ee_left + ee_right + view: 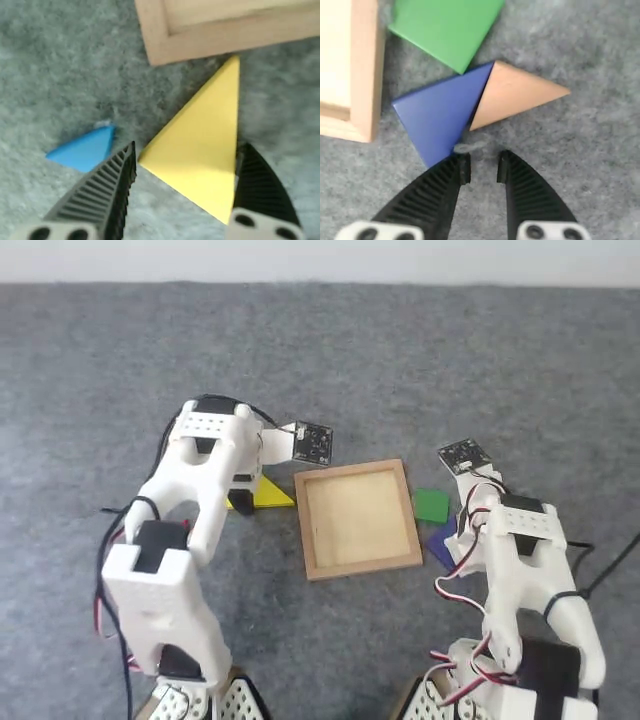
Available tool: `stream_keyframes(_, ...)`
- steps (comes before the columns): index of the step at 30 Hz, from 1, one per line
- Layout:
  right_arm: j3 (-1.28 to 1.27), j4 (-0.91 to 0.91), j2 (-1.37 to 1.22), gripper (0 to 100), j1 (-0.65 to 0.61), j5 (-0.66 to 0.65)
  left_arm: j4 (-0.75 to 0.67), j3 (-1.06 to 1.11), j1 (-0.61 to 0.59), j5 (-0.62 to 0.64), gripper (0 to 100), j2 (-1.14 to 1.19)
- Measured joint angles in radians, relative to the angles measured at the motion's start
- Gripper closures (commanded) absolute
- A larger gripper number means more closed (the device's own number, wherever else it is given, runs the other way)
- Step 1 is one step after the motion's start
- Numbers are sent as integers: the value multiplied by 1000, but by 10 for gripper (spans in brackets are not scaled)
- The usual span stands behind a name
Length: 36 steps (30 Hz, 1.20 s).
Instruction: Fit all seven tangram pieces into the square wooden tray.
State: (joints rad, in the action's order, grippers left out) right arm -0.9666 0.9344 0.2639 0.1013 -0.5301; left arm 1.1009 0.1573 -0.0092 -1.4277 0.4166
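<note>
Ribbed left jaws flank a smooth yellow triangle (200,150).

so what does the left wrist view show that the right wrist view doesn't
Left wrist view, not the right: a yellow triangle between the fingers of the open left gripper, and a light blue triangle nearby. Right wrist view, not the left: a green square piece, a dark blue triangle touching a tan triangle, and the right gripper, fingers slightly apart. Both: a corner of the square wooden tray on grey carpet.
</note>
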Motion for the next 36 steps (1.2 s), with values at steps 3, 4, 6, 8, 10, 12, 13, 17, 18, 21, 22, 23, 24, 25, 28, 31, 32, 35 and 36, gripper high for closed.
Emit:
stream_keyframes(3,0,0,0,876,0,0,54,-71,-2,-6,691,51)
stream_keyframes(4,0,0,0,876,0,0,78,-103,-2,-6,691,74)
stream_keyframes(6,0,0,0,876,0,0,137,-178,-2,-6,691,126)
stream_keyframes(8,0,0,0,876,0,0,196,-253,0,-8,692,173)
stream_keyframes(10,0,-3,0,876,0,0,250,-319,-9,-2,693,213)
stream_keyframes(12,0,-8,0,876,0,0,284,-367,-28,31,693,236)
stream_keyframes(13,0,-8,0,876,0,0,292,-381,-40,48,693,241)
stream_keyframes(17,0,-8,0,876,2,0,301,-396,-72,71,693,244)
stream_keyframes(18,0,-8,0,876,2,0,301,-396,-72,72,693,244)
stream_keyframes(21,0,-8,0,876,2,0,301,-396,-68,75,694,244)
stream_keyframes(22,0,-8,0,876,2,0,301,-396,-66,77,694,244)
stream_keyframes(23,0,-8,0,876,2,0,301,-396,-64,77,694,244)
stream_keyframes(24,0,-8,0,876,2,0,301,-396,-63,77,694,244)
stream_keyframes(25,0,-8,0,876,2,0,301,-396,-60,77,694,244)
stream_keyframes(28,0,-8,0,876,2,0,301,-396,-60,78,692,244)
stream_keyframes(31,0,-8,0,876,2,0,301,-397,-60,80,692,250)
stream_keyframes(32,0,-8,0,876,2,0,301,-397,-60,80,692,255)
stream_keyframes(35,0,-8,0,876,2,0,301,-397,-60,80,697,256)
stream_keyframes(36,0,-8,0,876,2,0,301,-397,-60,80,705,256)
